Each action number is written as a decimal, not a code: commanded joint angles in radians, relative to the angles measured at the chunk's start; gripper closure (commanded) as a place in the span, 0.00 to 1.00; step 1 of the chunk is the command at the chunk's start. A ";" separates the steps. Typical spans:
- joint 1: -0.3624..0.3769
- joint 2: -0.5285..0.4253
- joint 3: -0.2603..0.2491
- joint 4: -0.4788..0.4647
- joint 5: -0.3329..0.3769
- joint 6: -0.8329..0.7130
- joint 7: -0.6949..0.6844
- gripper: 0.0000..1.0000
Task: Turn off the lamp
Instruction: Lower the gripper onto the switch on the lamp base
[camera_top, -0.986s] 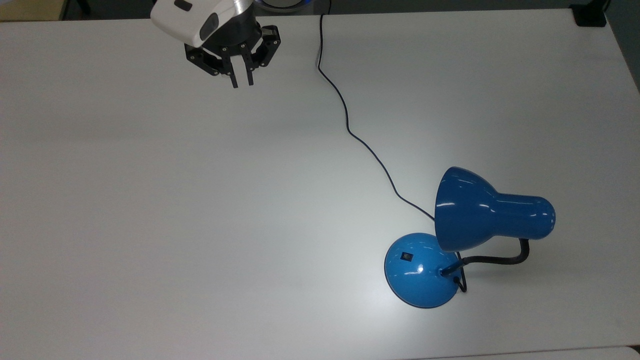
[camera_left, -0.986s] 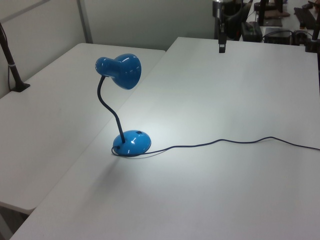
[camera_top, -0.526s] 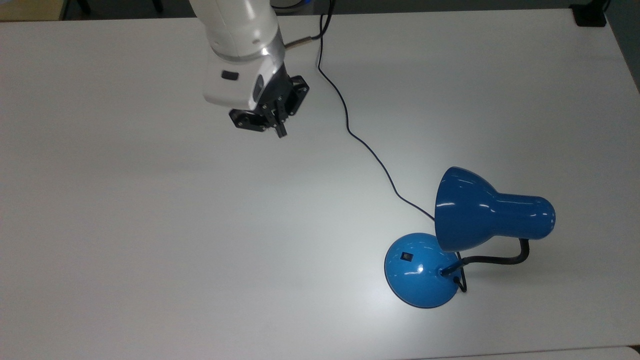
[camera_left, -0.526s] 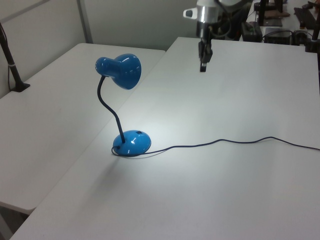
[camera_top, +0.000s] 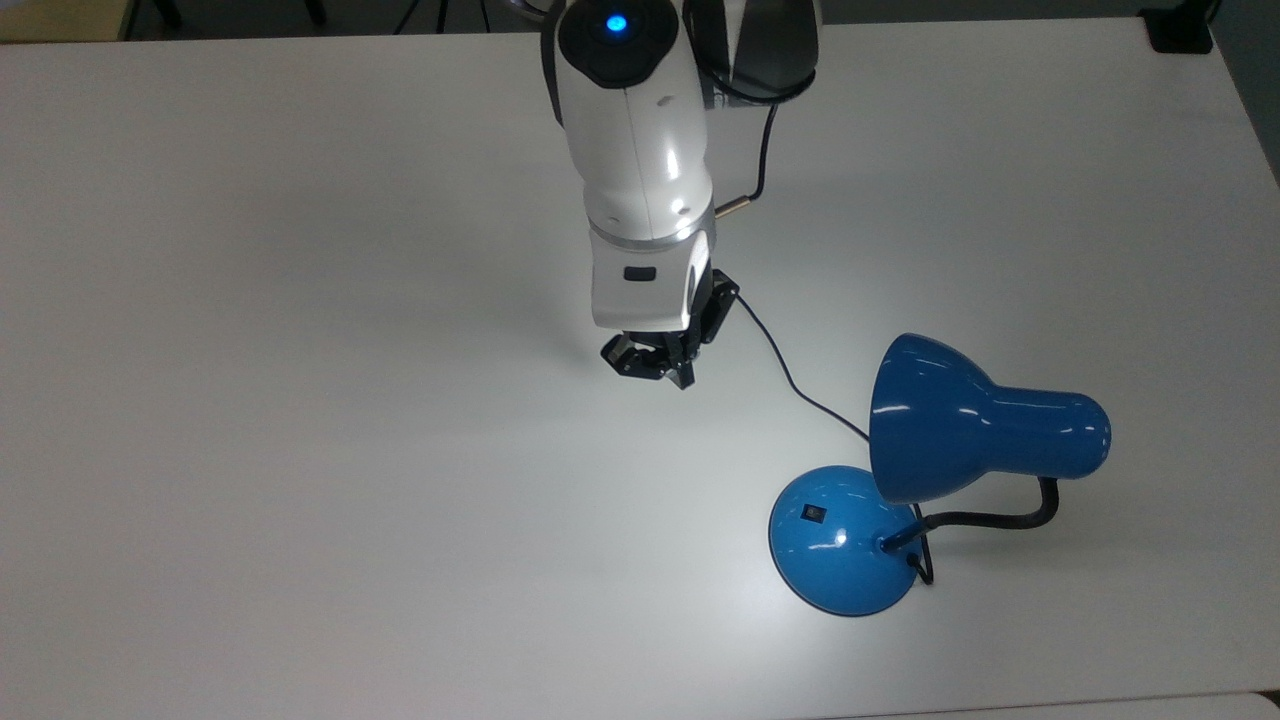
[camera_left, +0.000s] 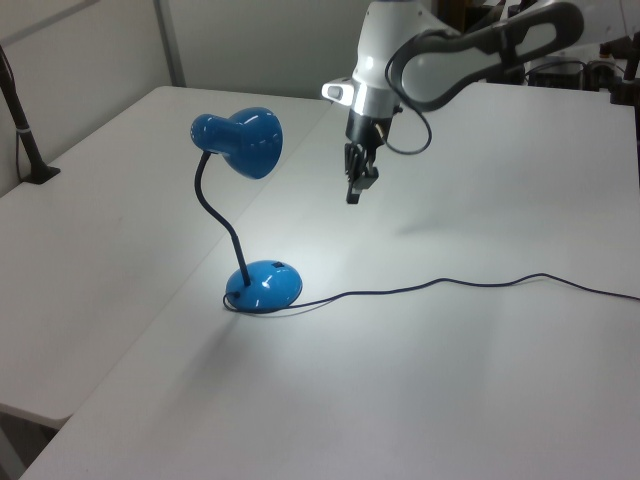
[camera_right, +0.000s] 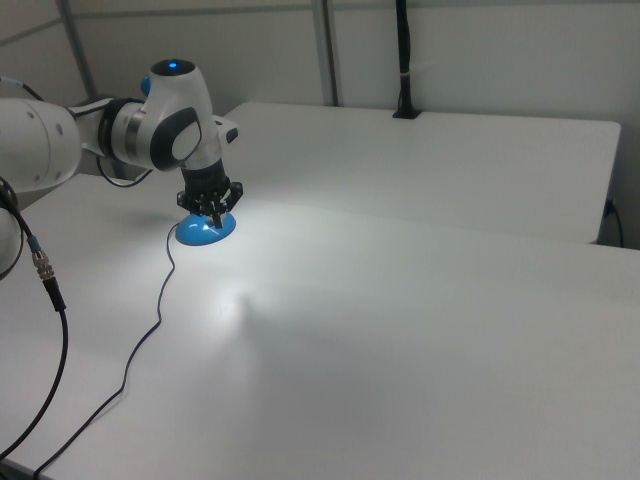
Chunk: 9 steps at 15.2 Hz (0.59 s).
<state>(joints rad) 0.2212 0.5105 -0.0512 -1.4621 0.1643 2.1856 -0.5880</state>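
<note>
Light: the lamp (camera_top: 940, 470) is on. A bright patch of light lies on the bench (camera_top: 300, 450) under the shade (camera_top: 975, 430). So the job is not done yet.

Lamp spot: the lamp stands on the bench, low down at the top view's right. In the left view it stands at the left view's left, near the bench edge.

Switch: the small black switch (camera_top: 814, 515) sits on top of the round blue base (camera_top: 840, 545). Nothing touches it.

Jaws: the jaws (camera_top: 668, 372) hang in the air over the bench and point down. They look pressed together, with no gap to see, and they hold nothing.

Gap to go: the jaws are well apart from the base. In the top view the base lies below them and to the top view's right. In the left view the jaws (camera_left: 354, 190) are higher than the base (camera_left: 264, 285) and off to the left view's right of the shade (camera_left: 245, 138).

Left to do: the arm likely has to travel over to the base, come down, and press the switch. Then the light should go out.

Watch out: the shade hangs over part of the base, so the jaws probably need to come in from the open side.

Cord: the thin black cord (camera_top: 800, 395) runs from the base across the bench and passes near the jaws.

Count: one lamp, one shade, one base, one switch, one cord, one robot arm (camera_top: 640, 150), one pair of jaws.
</note>
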 joint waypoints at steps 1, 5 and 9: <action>0.043 0.069 -0.010 0.075 0.024 0.049 -0.026 1.00; 0.081 0.123 -0.010 0.084 0.026 0.189 0.022 1.00; 0.115 0.192 -0.015 0.130 0.024 0.290 0.051 1.00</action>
<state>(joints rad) 0.3062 0.6445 -0.0507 -1.3877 0.1656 2.4207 -0.5590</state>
